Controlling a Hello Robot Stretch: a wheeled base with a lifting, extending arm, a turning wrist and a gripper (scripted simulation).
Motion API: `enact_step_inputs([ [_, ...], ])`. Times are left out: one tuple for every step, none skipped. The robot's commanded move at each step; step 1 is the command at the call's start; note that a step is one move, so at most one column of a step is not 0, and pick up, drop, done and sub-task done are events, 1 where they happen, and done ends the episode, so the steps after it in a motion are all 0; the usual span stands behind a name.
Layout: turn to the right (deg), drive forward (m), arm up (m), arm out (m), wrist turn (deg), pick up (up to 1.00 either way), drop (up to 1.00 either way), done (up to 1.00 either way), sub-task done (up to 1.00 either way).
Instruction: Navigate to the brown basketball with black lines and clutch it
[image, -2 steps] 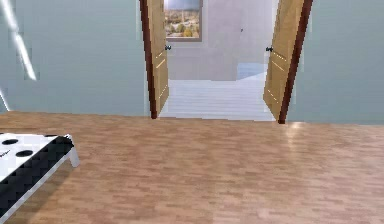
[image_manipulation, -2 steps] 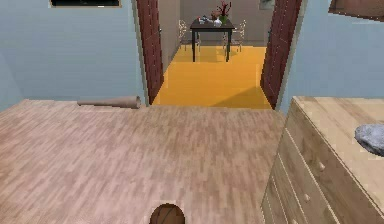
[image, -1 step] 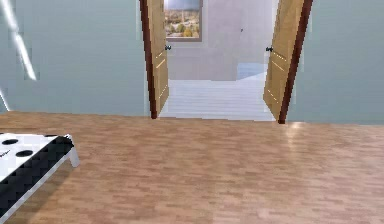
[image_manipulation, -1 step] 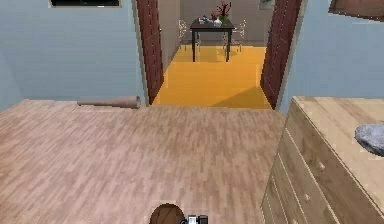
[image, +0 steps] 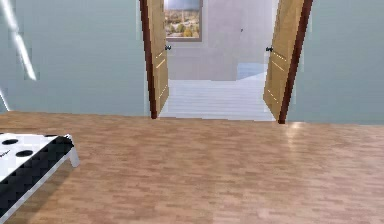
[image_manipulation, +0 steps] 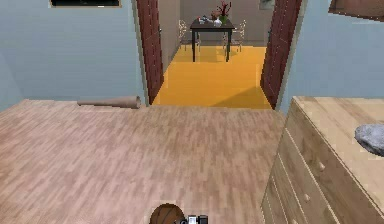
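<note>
Arm side view, bottom edge: you see the arm tip's two white marker squares (image_manipulation: 194, 218), with the claw (image_manipulation: 181, 217) just left of them. A brown ball (image_manipulation: 164, 214) sits right at the claw. You cannot tell whether the claw grasps it or whether it rests on the wood floor (image_manipulation: 120, 150). Right of the claw stands a wooden dresser (image_manipulation: 320, 165) bearing a grey object (image_manipulation: 372, 137). Far beyond the claw, a doorway opens on an orange floor (image_manipulation: 215, 82) with a dark table (image_manipulation: 212, 28). Forward view: you face open wooden doors (image: 157, 60) and, lower left, a black-and-white object (image: 30, 160).
</note>
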Motion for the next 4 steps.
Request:
enact_step_inputs([
  [0.0,0.0,0.0,0.0,45.0,0.0,0.0,0.0,0.0],
  [0.0,0.0,0.0,0.0,45.0,0.0,0.0,0.0,0.0],
  [0.0,0.0,0.0,0.0,15.0,0.0,0.0,0.0,0.0],
  [0.0,0.0,-0.3,0.0,0.0,0.0,0.0,0.0,0.0],
])
